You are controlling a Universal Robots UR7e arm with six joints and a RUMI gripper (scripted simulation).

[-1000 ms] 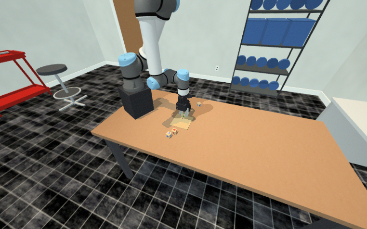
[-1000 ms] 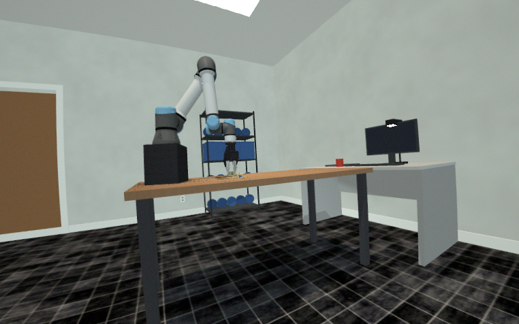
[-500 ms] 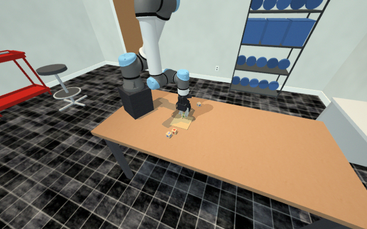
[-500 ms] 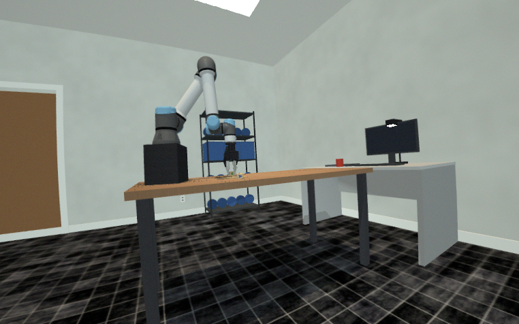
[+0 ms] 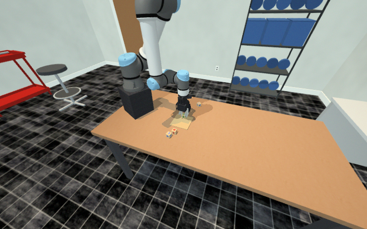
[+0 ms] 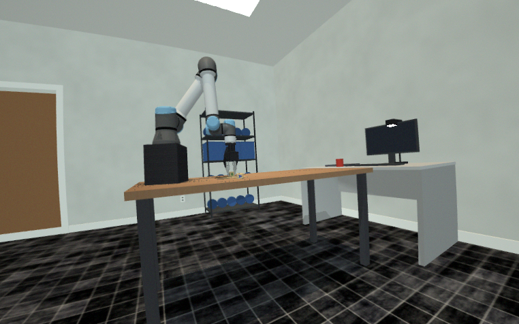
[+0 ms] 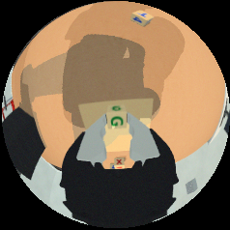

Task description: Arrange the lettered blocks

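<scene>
Indoors, fingers [image 5: 187, 113] [image 6: 234, 168] pinching green-G block [image 5: 183, 115] [image 6: 231, 174] [image 7: 117, 119]; wooden table [image 5: 236, 136] [image 6: 293, 175] [image 7: 193, 111] on dark tiled floor [image 5: 65, 159] [image 6: 253, 257], pale walls [image 5: 202, 36] [image 6: 124, 88] around.

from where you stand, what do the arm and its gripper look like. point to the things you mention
The arm [image 5: 151, 42] [image 6: 210, 94] has white tube sections, dark grey rounded joints with light blue caps, and thin black bands; no cable shows along it. The gripper [image 5: 183, 114] [image 6: 231, 172] [image 7: 116, 113] has a bulky black body and two pale grey fingers, broad and wedge-shaped in the wrist view. I can't make out any markings on either.

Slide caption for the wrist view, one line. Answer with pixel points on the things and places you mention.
Jaws shut on the G block [image 7: 116, 117], another block [image 7: 142, 18] lying off the mat [image 7: 89, 113].
</scene>
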